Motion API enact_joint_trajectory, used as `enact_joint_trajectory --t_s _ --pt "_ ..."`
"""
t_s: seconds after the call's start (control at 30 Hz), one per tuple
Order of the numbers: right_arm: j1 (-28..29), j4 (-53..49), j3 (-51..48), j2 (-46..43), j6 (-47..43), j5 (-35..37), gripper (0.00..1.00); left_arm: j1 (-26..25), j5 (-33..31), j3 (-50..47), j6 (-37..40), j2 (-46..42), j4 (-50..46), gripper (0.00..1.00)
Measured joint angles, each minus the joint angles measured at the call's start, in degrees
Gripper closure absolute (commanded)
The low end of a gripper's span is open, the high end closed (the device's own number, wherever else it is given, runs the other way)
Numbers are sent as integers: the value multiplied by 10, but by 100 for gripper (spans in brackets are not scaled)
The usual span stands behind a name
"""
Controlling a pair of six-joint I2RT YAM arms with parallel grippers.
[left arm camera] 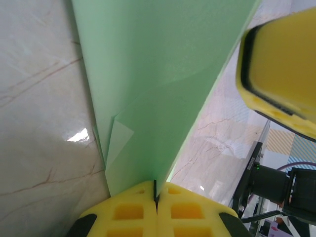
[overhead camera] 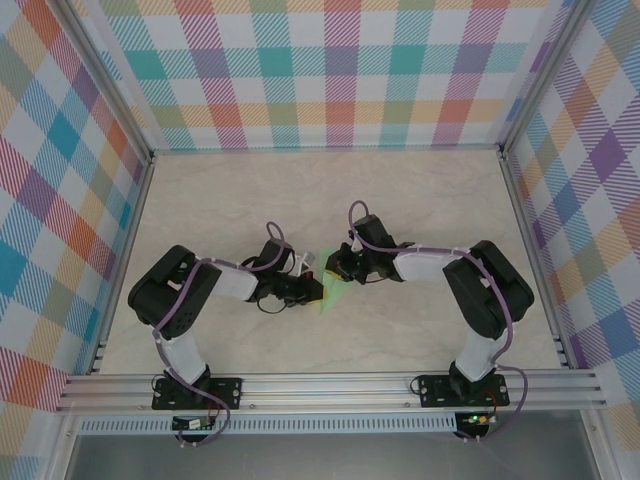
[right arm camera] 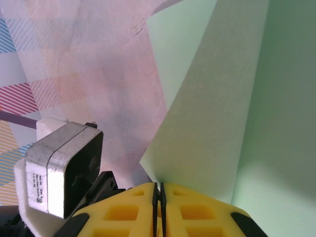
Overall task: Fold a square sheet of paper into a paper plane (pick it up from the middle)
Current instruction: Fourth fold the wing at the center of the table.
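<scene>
left pincer: pressed together on one edge of the sheet of paper, nothing but paper between the pads.
right pincer: slightly open, at another edge of the same sheet.
sheet location: held up between the two arms over the middle of the table, seen from above as a narrow pale green wedge; whether its tip touches the table cannot be told.
sheet condition: partly folded, layers overlapping.
weight: judged very light.
stiffness: thin and limp; likely stiffer along a crease.
fragility: likely to tear or crumple if the pincers pull apart; keep tension low.
surface: smooth; may slip from a loose pinch.
hold point: judged best near the middle, on doubled layers beside the fold.
</scene>
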Motion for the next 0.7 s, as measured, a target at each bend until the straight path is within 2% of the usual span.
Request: enact_joint_trajectory --t_s 0.4,0.7 --pt "0 -18 0 -20 -20 10 87 9 13 -12 -36 4 30 98" --pt "0 -19 18 19 -20 -17 89 9 13 -12 -42 4 30 99"
